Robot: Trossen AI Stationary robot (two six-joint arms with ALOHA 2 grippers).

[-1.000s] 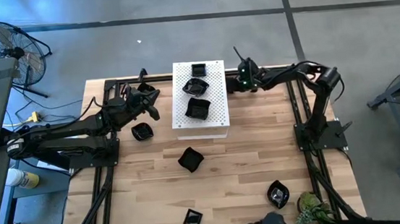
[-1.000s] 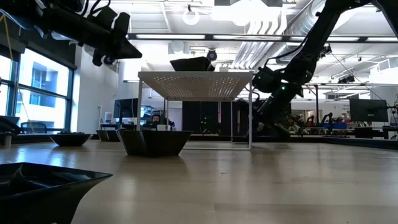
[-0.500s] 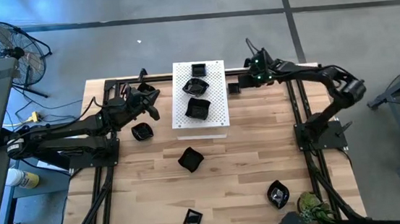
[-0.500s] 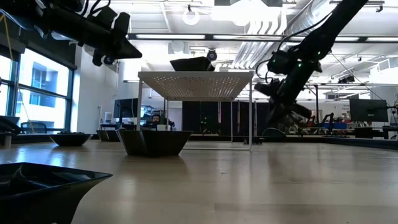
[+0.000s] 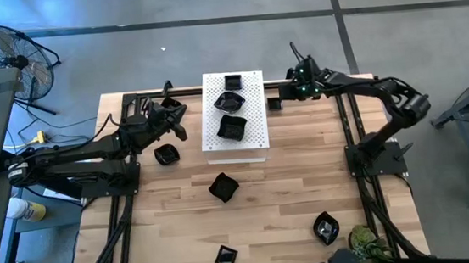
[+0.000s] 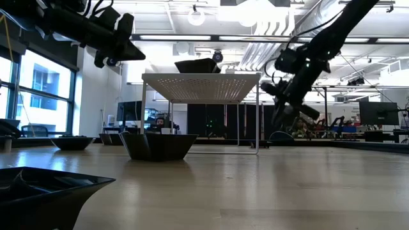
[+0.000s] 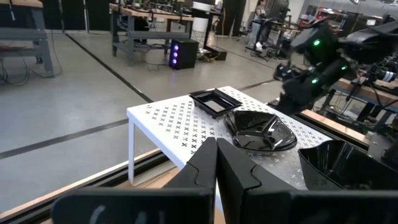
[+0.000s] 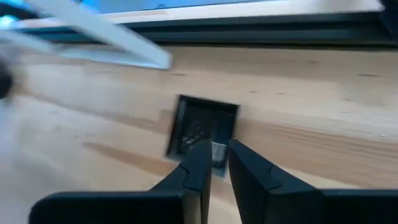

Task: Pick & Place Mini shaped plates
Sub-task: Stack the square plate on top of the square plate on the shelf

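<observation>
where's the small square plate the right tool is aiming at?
High view: the small square plate lies on the table's far edge, between the white perforated board and the right tool.

Even, bright indoor light falls on the wooden table point(image 5: 257, 198) seen from above, with soft, faint shadows. At table height, ceiling lamps point(image 6: 196, 16) and left-hand windows point(image 6: 45, 83) glare, leaving the arms as dark silhouettes. The nearest black dish point(image 6: 45, 191) is out of focus. The right wrist view is smeared with blur.
</observation>
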